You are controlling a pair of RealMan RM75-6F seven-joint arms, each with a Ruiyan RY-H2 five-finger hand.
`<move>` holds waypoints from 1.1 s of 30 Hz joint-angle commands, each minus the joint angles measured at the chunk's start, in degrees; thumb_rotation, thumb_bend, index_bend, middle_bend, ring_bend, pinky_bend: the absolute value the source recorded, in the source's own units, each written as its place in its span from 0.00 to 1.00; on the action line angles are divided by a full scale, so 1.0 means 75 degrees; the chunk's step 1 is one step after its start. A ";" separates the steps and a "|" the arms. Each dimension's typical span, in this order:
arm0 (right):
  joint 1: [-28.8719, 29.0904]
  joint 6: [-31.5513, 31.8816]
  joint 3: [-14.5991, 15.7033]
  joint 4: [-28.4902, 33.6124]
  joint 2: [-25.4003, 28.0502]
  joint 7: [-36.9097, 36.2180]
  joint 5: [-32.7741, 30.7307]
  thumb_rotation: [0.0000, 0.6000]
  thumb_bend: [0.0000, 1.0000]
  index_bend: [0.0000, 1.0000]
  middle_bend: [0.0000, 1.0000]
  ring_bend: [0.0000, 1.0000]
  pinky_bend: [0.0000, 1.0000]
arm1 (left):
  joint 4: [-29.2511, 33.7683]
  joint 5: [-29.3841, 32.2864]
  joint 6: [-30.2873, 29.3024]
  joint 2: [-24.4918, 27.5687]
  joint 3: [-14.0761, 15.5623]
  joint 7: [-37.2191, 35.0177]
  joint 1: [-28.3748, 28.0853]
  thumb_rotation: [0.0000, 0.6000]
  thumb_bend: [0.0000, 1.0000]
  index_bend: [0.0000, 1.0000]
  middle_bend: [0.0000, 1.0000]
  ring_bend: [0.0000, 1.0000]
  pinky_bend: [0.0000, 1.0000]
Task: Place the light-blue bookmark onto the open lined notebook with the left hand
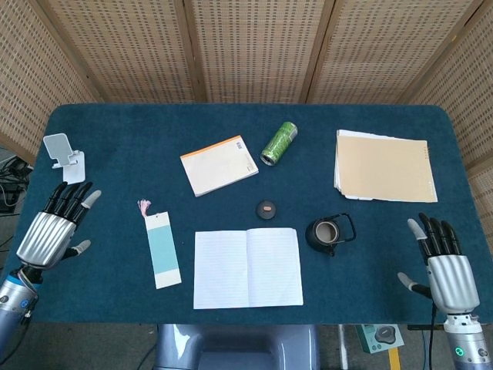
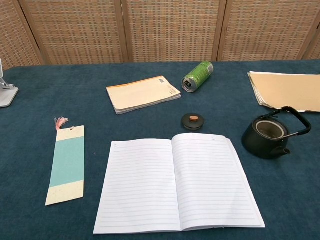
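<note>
The light-blue bookmark (image 1: 162, 250) with a pink tassel lies flat on the blue table, just left of the open lined notebook (image 1: 246, 267). In the chest view the bookmark (image 2: 66, 164) and the notebook (image 2: 177, 182) lie side by side, apart. My left hand (image 1: 55, 230) hovers over the table's left part, well left of the bookmark, fingers spread and empty. My right hand (image 1: 444, 266) is at the front right corner, fingers spread, holding nothing. Neither hand shows in the chest view.
A closed orange-edged notepad (image 1: 219, 165), a green can (image 1: 279, 142) on its side, a small dark lid (image 1: 266, 209) and a black teapot (image 1: 326, 233) lie behind and right of the notebook. Tan folders (image 1: 384, 166) sit at right, a white phone stand (image 1: 64, 157) at left.
</note>
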State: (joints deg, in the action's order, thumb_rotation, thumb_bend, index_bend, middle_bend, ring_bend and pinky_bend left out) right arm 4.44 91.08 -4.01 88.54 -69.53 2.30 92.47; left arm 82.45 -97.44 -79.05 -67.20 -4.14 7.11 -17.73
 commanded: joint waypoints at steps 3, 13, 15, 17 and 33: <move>0.0065 -0.0131 -0.0110 -0.0203 -0.0141 0.0082 -0.0216 1.00 0.09 0.00 0.00 0.00 0.00 | -0.1277 -0.0980 0.0433 -0.0041 0.0456 -0.1367 -0.0821 1.00 0.00 0.00 0.00 0.00 0.00; 0.0133 -0.0293 -0.0284 -0.0548 -0.0326 0.0124 -0.0601 1.00 0.09 0.00 0.00 0.00 0.00 | -0.2352 -0.1487 0.1210 -0.0491 0.0999 -0.2139 -0.1630 1.00 0.00 0.15 0.00 0.00 0.00; 0.0153 -0.0338 -0.0337 -0.0623 -0.0351 0.0104 -0.0708 1.00 0.09 0.00 0.00 0.00 0.00 | -0.2465 -0.1553 0.1405 -0.0624 0.1063 -0.2184 -0.1835 1.00 0.00 0.19 0.00 0.00 0.00; 0.0165 -0.0370 -0.0366 -0.0686 -0.0374 0.0091 -0.0779 1.00 0.09 0.00 0.00 0.00 0.00 | -0.2558 -0.1623 0.1582 -0.0738 0.1127 -0.2201 -0.2035 1.00 0.01 0.22 0.00 0.00 0.00; 0.0179 -0.0577 -0.0471 -0.1049 -0.0462 -0.0011 -0.1197 1.00 0.09 0.00 0.00 0.00 0.00 | -0.3007 -0.2113 0.2454 -0.1453 0.1550 -0.2034 -0.3308 1.00 0.04 0.22 0.00 0.00 0.00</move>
State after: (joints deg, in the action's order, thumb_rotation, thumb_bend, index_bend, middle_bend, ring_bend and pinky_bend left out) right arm 5.79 86.76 -7.53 80.67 -73.00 2.22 83.49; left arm 60.13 -113.09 -60.92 -77.81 7.25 -8.31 -42.23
